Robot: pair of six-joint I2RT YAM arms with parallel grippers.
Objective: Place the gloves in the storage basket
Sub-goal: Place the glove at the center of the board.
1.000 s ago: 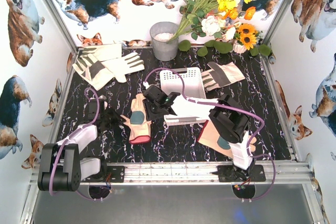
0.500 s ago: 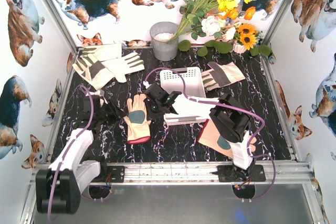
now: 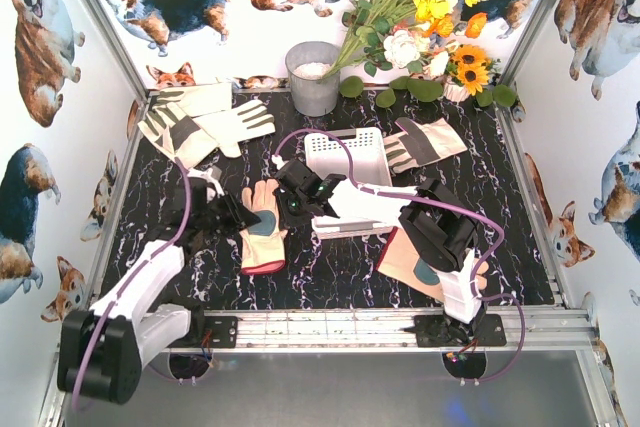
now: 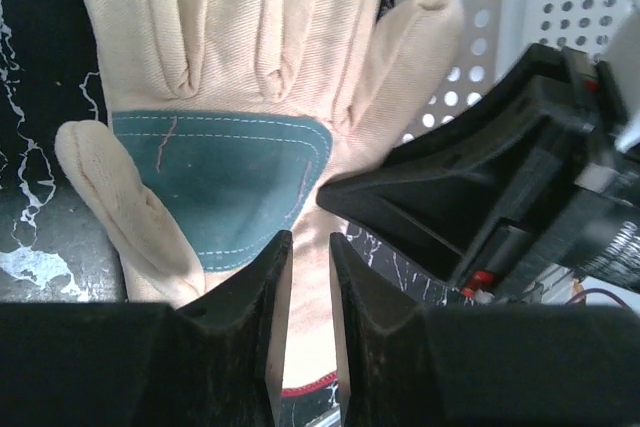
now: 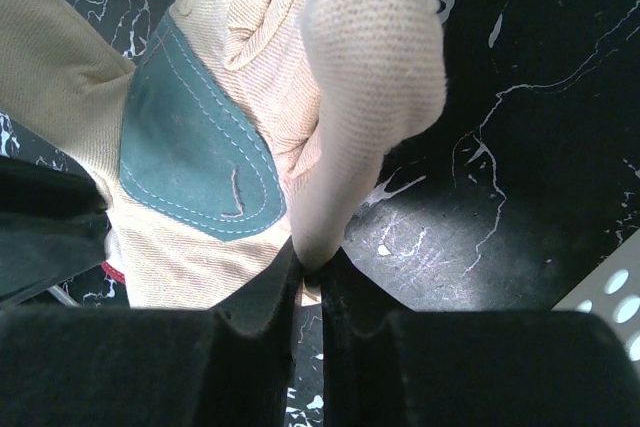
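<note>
A cream glove with a teal palm patch and red cuff edge [image 3: 262, 234] lies palm up on the black mat, left of centre. My right gripper [image 3: 282, 207] is shut on one of its fingers [image 5: 350, 97], pinched at the jaw tips [image 5: 310, 265]. My left gripper [image 3: 240, 215] hovers over the glove's palm, jaws a narrow gap apart [image 4: 308, 247], with the glove [image 4: 230, 67] showing through the gap. The white perforated storage basket [image 3: 348, 154] stands just behind my right gripper and also shows in the left wrist view [image 4: 470, 37].
Two pale gloves [image 3: 200, 122] lie at the back left, one [image 3: 425, 144] right of the basket, and a peach one [image 3: 405, 262] under my right arm. A grey bucket [image 3: 313, 75] and flowers [image 3: 420, 17] stand at the back wall.
My left arm has swung right and forward, bringing its gripper over the teal-patch glove's palm. The right gripper has stayed on the glove's finger.
</note>
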